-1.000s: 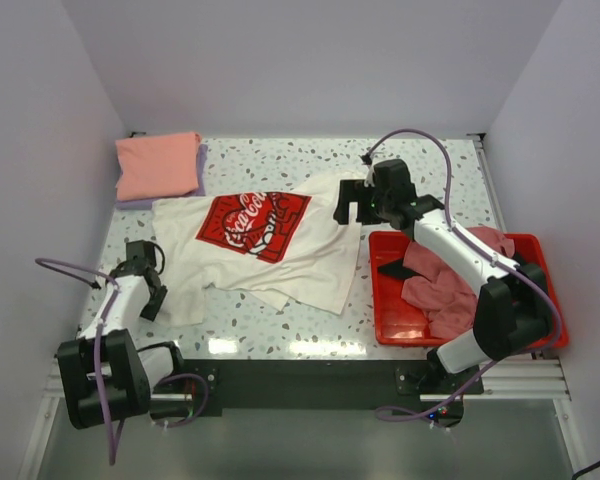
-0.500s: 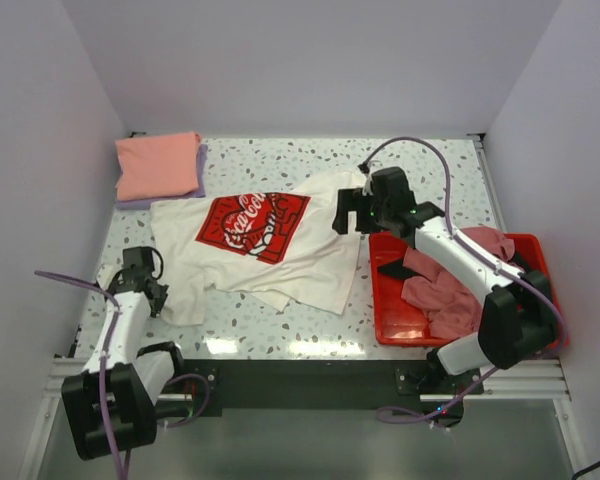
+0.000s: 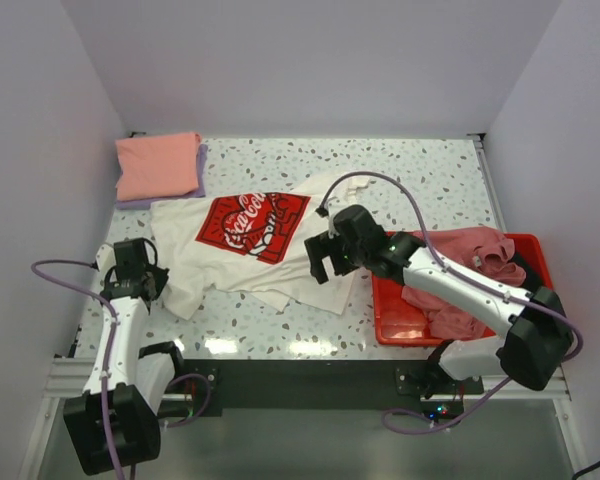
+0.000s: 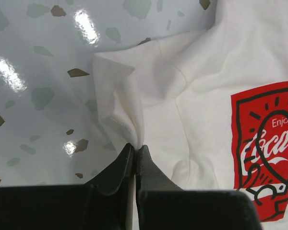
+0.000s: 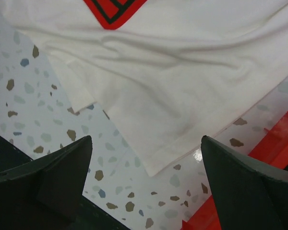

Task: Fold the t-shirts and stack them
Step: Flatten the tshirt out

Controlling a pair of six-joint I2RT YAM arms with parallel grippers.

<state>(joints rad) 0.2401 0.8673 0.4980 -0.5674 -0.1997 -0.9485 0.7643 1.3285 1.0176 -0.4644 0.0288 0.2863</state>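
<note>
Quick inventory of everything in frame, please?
t-shirt: 1, cream-white with red print, spread at table centre
folded shirt: 1, salmon-pink, far-left corner, on top of the lavender one
lavender shirt: 1, only the edges show under the salmon one
tray: 1, red, right side
pink shirts: count unclear, dusty rose, heaped in the tray
table: 1, speckled pale
left gripper: shut on the white t-shirt's left edge
right gripper: open, over its near-right hem

left hand (image 4: 135, 146): pinched closed, pointing down | right hand (image 5: 145, 140): spread wide, pointing down
</note>
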